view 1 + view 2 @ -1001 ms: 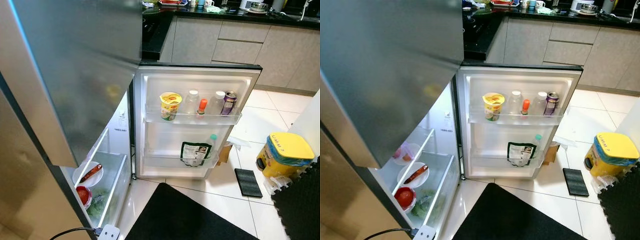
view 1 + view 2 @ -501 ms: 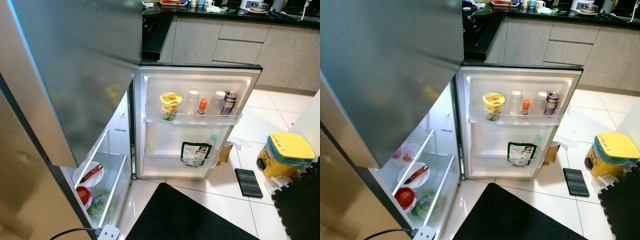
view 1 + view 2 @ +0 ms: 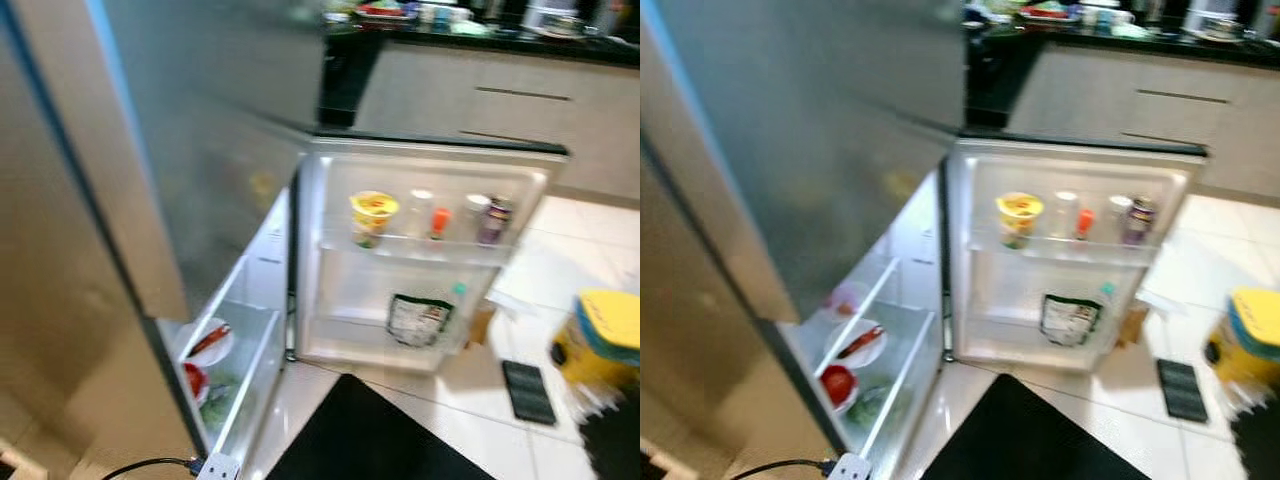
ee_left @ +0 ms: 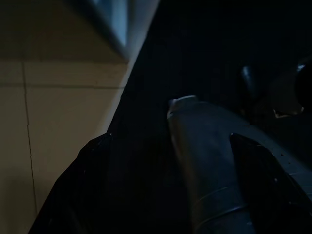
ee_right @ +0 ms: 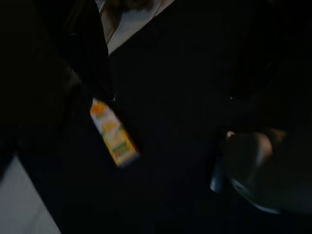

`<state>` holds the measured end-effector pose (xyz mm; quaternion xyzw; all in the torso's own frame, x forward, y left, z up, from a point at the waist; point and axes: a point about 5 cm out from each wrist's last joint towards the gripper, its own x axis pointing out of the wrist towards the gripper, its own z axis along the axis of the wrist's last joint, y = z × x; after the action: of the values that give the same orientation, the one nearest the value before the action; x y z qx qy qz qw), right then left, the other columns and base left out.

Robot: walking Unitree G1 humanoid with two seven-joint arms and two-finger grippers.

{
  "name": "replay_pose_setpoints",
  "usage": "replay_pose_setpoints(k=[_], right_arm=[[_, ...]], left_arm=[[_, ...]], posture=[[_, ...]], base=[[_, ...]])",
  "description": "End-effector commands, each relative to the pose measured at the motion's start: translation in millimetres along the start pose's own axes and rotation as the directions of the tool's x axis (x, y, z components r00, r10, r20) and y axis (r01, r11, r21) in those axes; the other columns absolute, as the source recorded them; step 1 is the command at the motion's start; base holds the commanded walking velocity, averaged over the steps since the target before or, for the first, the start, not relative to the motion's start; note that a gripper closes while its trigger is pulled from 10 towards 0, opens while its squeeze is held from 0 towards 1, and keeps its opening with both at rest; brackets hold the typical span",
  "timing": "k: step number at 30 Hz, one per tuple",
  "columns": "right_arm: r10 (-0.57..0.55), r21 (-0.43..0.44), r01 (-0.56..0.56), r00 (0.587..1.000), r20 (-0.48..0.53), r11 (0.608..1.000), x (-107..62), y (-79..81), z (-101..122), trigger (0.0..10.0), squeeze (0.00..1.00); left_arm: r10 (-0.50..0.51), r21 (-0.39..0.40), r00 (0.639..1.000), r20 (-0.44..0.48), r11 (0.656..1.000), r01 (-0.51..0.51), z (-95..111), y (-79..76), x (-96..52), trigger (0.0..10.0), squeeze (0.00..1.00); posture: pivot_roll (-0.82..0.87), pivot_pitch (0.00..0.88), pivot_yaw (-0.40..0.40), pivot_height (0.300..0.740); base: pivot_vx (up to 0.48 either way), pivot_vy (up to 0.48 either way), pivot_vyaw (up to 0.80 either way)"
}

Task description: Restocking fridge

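The fridge's lower door [image 3: 430, 250] stands wide open. Its upper shelf carries a yellow noodle cup [image 3: 373, 212], clear bottles, a red-capped bottle [image 3: 437, 222] and a can [image 3: 494, 220]. A dark pouch [image 3: 420, 320] sits on the lower shelf. Inside the fridge are a plate with a red item [image 3: 862, 343] and a red tomato-like thing [image 3: 838, 383]. In the dark left wrist view, a dark grey shape shows between my left gripper's black fingers [image 4: 83, 190]. The dim right wrist view has a small yellow juice carton [image 5: 114, 134] over the black mat, beside a dark shape.
A black floor mat [image 3: 370, 440] lies before the fridge. The steel upper door [image 3: 200, 130] juts out at the left. A yellow bin [image 3: 605, 340] and a flat black object [image 3: 527, 390] are on the tiles at right. A power strip [image 3: 218, 466] fixed to me shows at the bottom edge.
The whole picture has slid to the right and gone blurry, so the camera has swung left. The fridge and its contents stay as they were.
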<state>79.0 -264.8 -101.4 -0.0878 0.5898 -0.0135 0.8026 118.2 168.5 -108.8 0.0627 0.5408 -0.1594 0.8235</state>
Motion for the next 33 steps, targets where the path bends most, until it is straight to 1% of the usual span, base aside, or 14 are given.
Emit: replay_pose_setpoints(k=[1,12,17,25,28,33], right_arm=[[0.001,0.015,-0.001,1.0,-0.001,1.0,-0.5,-2.3,-1,10.0,0.0],[0.005,0.03,-0.005,1.0,-0.012,1.0,-2.7,-8.5,-7,10.0,0.0],[0.0,0.029,0.0,1.0,-0.013,1.0,-3.2,-10.4,-7,10.0,0.0],[-0.021,0.034,0.022,1.0,-0.018,0.999,-3.2,-10.2,-9,10.0,0.0],[-0.011,0.032,0.012,1.0,-0.017,0.999,-1.6,-2.9,-8,10.0,0.0],[-0.005,0.029,0.005,1.0,-0.013,1.0,-0.4,0.9,-5,10.0,0.0]], left_arm=[[-0.003,0.004,0.997,-0.081,1.0,0.004,-20,1.2,-3.7,10.0,0.0],[-0.007,0.0,0.997,-0.083,1.0,0.007,-22,0.8,-4.0,10.0,0.0],[-0.009,-0.013,0.997,-0.072,1.0,0.008,-21,0.3,-3.8,10.0,0.0],[-0.008,-0.017,0.997,-0.071,1.0,0.007,-20,0.5,-3.8,10.0,0.0],[-0.01,-0.004,0.997,-0.081,1.0,0.01,-21,0.9,-4.0,10.0,0.0],[-0.014,0.003,0.996,-0.088,1.0,0.014,-22,0.7,-4.2,10.0,0.0]], posture=[[0.04,0.0,-0.029,0.74],[0.04,0.0,-0.03,0.74],[0.04,0.0,-0.03,0.74],[0.04,0.0,-0.026,0.74],[0.04,0.0,-0.028,0.74],[0.04,0.0,-0.027,0.74]], base=[[0.0,0.0,0.77],[0.0,0.0,0.77],[0.0,0.0,0.77],[0.0,0.0,0.0],[0.0,0.0,0.0],[-0.218,0.0,0.0]])
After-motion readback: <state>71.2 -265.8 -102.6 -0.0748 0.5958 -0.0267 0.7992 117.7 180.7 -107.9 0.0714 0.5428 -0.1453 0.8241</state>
